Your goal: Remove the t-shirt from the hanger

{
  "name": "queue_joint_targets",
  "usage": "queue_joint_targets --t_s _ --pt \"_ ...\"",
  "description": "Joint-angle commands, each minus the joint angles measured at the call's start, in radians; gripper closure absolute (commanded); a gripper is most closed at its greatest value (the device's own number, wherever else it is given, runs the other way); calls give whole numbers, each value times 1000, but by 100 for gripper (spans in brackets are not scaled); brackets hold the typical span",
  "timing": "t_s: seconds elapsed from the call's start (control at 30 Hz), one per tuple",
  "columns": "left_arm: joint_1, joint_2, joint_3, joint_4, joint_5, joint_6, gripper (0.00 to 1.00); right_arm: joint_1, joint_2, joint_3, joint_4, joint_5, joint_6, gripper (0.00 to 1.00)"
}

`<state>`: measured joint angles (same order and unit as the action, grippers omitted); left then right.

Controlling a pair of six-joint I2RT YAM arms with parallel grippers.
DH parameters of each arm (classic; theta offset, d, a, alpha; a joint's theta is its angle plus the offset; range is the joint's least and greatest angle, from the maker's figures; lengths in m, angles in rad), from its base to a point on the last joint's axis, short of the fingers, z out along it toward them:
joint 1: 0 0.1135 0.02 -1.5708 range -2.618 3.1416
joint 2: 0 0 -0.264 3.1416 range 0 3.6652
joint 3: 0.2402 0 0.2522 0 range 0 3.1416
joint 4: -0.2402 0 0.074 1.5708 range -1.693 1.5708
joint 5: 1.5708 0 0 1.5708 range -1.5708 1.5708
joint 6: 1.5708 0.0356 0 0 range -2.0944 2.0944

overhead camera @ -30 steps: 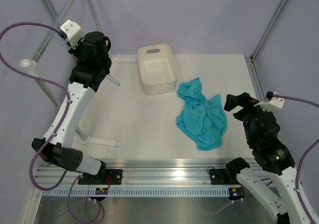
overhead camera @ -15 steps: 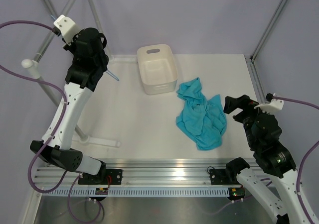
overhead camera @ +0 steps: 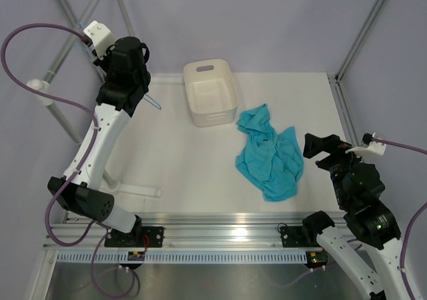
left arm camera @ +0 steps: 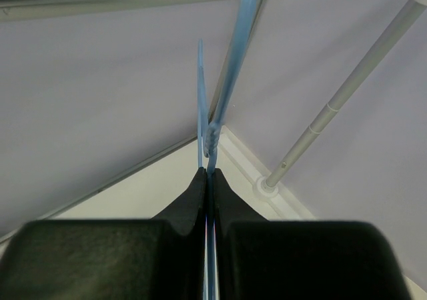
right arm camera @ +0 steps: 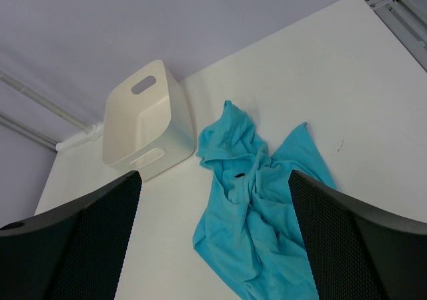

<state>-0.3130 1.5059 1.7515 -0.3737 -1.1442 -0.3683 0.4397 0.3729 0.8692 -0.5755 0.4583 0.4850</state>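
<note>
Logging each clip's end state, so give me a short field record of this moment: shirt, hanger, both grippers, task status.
t-shirt: crumpled on the table, right of the tub, off the hanger
hanger: no shirt on it, held up at the far left
left gripper: shut on the hanger wire
right gripper: open, empty, near the t-shirt's right edge, not touching it
task status: t-shirt looks removed
</note>
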Motion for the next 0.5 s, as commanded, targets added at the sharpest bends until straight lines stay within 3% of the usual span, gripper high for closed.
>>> queue_joint_targets --t_s 0.0,0.47 --pt "23 -3 23 90 -46 25 100 5 -19 -4 -4 -10 -25 0" --pt "41 11 3 105 -43 28 100 7 -29 -12 -6 -21 -23 0"
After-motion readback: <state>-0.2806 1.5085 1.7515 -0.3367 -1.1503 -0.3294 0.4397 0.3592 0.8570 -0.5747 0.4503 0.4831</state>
